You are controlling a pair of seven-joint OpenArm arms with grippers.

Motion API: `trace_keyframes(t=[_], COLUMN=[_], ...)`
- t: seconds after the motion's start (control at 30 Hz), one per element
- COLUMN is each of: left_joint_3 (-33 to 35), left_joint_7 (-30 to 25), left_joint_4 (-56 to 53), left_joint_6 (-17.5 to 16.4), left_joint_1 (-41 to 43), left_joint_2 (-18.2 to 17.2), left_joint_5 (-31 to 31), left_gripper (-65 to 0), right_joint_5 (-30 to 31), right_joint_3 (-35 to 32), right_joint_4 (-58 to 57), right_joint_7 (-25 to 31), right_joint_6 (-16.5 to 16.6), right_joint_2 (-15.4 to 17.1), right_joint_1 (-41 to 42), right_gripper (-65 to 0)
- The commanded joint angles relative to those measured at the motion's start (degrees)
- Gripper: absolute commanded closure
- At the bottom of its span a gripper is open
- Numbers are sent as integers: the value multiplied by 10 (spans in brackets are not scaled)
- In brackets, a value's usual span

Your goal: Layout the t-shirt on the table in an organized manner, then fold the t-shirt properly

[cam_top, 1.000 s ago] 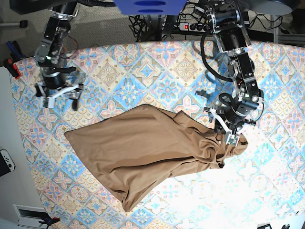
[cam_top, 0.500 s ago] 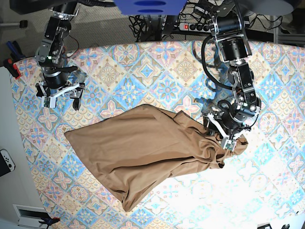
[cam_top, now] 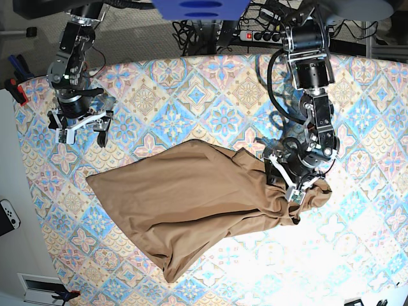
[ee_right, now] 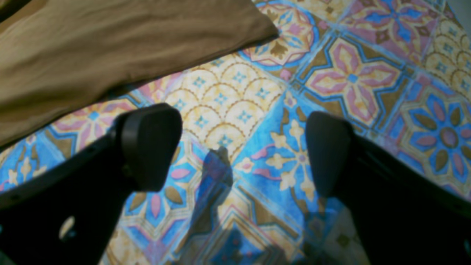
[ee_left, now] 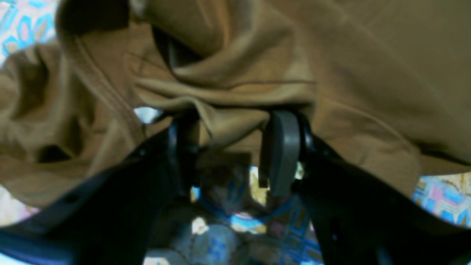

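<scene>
**Shirt still bunched, layout barely begun**

A tan shirt (cam_top: 191, 204) lies crumpled on a table (cam_top: 210, 95) covered in blue, pink and cream floral tiles. Seen from above, the shirt sits in the middle of the table, running from a flat, pointed corner on the image left to a thick, gathered clump on the image right. Another loose tail trails toward the lower edge of the picture. No sleeves or neckline are spread out, so by my reading the laying-out step is at its start and no fold has been made.

The left gripper (ee_left: 235, 147) is down in the bunched end of the shirt. Its wrist view shows a fold of tan cloth, with a stitched seam nearby, lying between the two fingers, which are still partly open around it. It appears to be closing on the fabric.

The right gripper (ee_right: 239, 151) hangs over bare table near the far left corner of the overhead view, well apart from the clump and just beside the shirt's flat corner, which shows at the top left of its wrist view. Its fingers are spread wide with nothing between them.

What is left: pulling the shirt flat and square, then every fold.

No brand, label or readable writing shows on the shirt or table; no tag is visible.
</scene>
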Motion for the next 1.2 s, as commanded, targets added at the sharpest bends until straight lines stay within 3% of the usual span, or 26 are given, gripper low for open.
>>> trace_keyframes(t=[0.0, 0.1, 0.2, 0.37, 0.47, 0.73, 0.83, 0.97, 1.17], left_joint_3=[-1, 2, 2, 3, -1, 3, -1, -3, -38], left_joint_7=[-15, -15, -15, -4, 40, 146, 192, 234, 239], left_joint_4=[11, 11, 11, 13, 43, 286, 339, 353, 355], left_joint_6=[-1, -1, -1, -2, -3, -5, -23, -40, -40], left_joint_1=[-14, -15, -16, -12, -5, 126, 170, 214, 270], left_joint_2=[-3, -3, 1, 3, 1, 1, 1, -2, -3], left_joint_5=[-3, -2, -5, -3, -6, -7, -7, -7, -6], left_gripper=[-270, -195, 0, 0, 0, 0, 0, 0, 0], right_joint_5=[7, 7, 7, 7, 7, 7, 7, 7, 10], right_joint_3=[4, 4, 3, 3, 2, 2, 2, 2, 2], right_joint_4=[11, 11, 10, 10, 10, 10, 10, 9, -36], right_joint_7=[16, 16, 16, 16, 16, 16, 17, 17, 16], right_joint_6=[0, 0, 0, 0, 0, 0, 0, 0, 1], right_joint_2=[6, 6, 6, 6, 6, 6, 6, 6, 7], right_joint_1=[4, 3, 3, 4, 7, 8, 9, 9, 61], right_gripper=[-540, -540, -540, -540, -540, -540, -540, -540, -540])
